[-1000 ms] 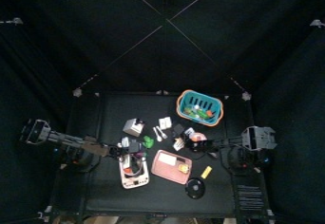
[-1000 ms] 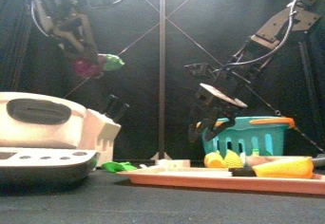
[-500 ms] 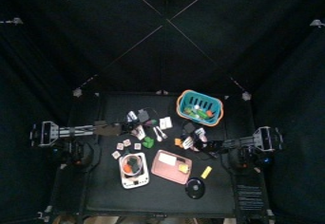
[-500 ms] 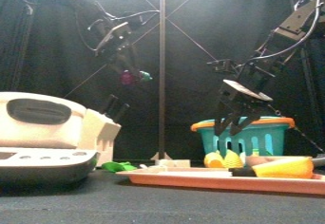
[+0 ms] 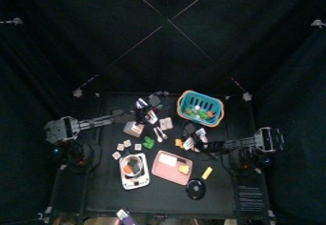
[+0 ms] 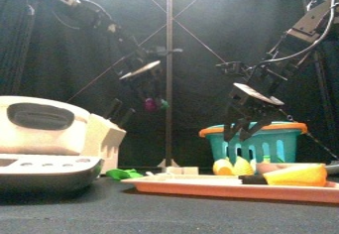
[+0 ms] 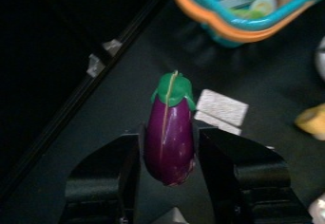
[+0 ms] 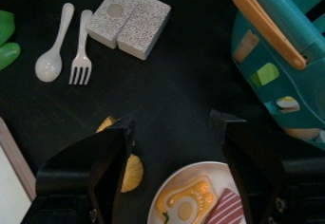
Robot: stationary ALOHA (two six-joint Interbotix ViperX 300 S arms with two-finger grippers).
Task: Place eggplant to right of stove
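Left gripper (image 7: pixel 172 176) grasping the purple eggplant (image 7: pixel 170 138) in the air above the table (image 5: pixel 105 124); right gripper (image 8: pixel 172 157) released, beside the teal basket (image 8: pixel 286 47).

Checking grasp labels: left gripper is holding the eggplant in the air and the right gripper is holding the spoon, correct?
Half right. The left gripper does hold the eggplant between its jaws, off the table. But the right gripper holds nothing: the right wrist view shows its jaws apart and bare, with the spoon lying on the table beside the fork.
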